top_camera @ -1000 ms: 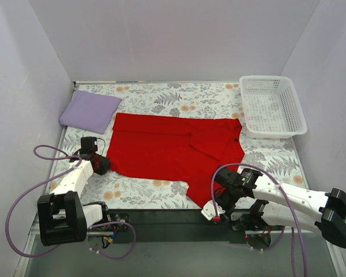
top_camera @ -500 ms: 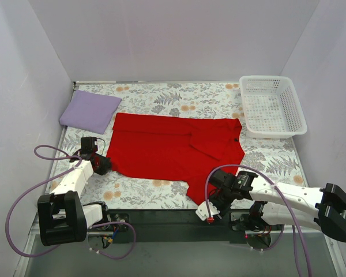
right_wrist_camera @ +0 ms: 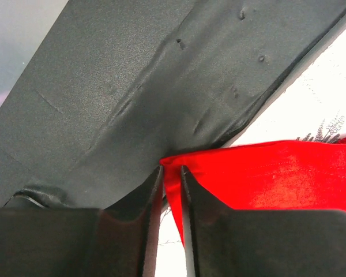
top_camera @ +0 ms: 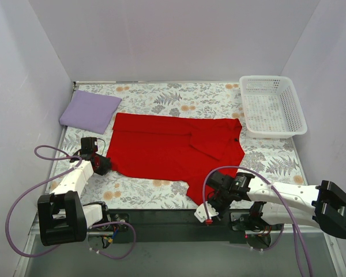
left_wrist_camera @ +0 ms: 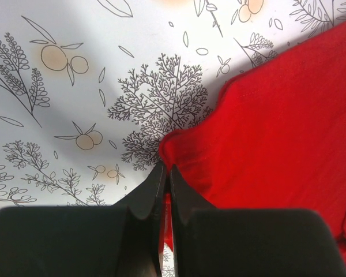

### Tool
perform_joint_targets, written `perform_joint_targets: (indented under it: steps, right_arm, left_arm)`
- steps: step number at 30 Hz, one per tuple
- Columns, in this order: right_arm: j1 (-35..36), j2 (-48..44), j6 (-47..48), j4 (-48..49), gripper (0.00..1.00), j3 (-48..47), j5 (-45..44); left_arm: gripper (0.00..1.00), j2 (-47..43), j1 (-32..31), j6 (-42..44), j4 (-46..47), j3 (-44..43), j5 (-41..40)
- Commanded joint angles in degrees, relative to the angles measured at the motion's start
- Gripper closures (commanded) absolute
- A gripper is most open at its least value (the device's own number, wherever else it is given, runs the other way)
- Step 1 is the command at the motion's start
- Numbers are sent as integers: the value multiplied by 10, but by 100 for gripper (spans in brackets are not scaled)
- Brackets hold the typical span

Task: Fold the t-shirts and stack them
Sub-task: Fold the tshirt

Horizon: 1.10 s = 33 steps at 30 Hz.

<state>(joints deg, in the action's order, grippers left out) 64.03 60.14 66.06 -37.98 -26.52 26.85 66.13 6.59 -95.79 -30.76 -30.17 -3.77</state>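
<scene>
The red shirt (top_camera: 173, 151) lies spread flat across the middle of the table, on the floral cloth (top_camera: 161, 95). Its near right corner reaches the black strip (right_wrist_camera: 132, 86) at the table's edge. The lavender shirt (top_camera: 90, 111) sits folded at the far left corner, close beside it.

The left gripper (left_wrist_camera: 166, 170) is clenched on the red shirt's near left corner, with only a sliver of hem between its tips. The right gripper (right_wrist_camera: 170, 170) has its jaws closing on the near right corner, again just at the very edge.

Both holds look shallow, so I judge that either corner may slide out once the arms lift. The fold would then land crooked or bunched. If one arm rises ahead of the other, the cloth may drag and skew. A far sweep could also nudge the lavender shirt or the basket (top_camera: 271, 107).
</scene>
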Motion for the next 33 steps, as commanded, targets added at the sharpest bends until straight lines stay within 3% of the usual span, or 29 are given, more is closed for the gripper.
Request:
perform_joint_targets:
  steps: [1, 9, 21, 33]
  right_arm:
    - [5, 4, -9, 6, 78, 2, -3]
    - [5, 1, -23, 11, 99, -4, -14]
    - [-34, -39, -1, -64, 99, -59, -1]
    - [-172, -107, 1, -76, 99, -74, 11]
  left_arm:
    - [100, -2, 2, 6, 11, 6, 3]
    - [100, -2, 2, 8, 10, 6, 4]
    - [100, -2, 2, 10, 8, 5, 5]
    - [100, -6, 3, 7, 9, 6, 10]
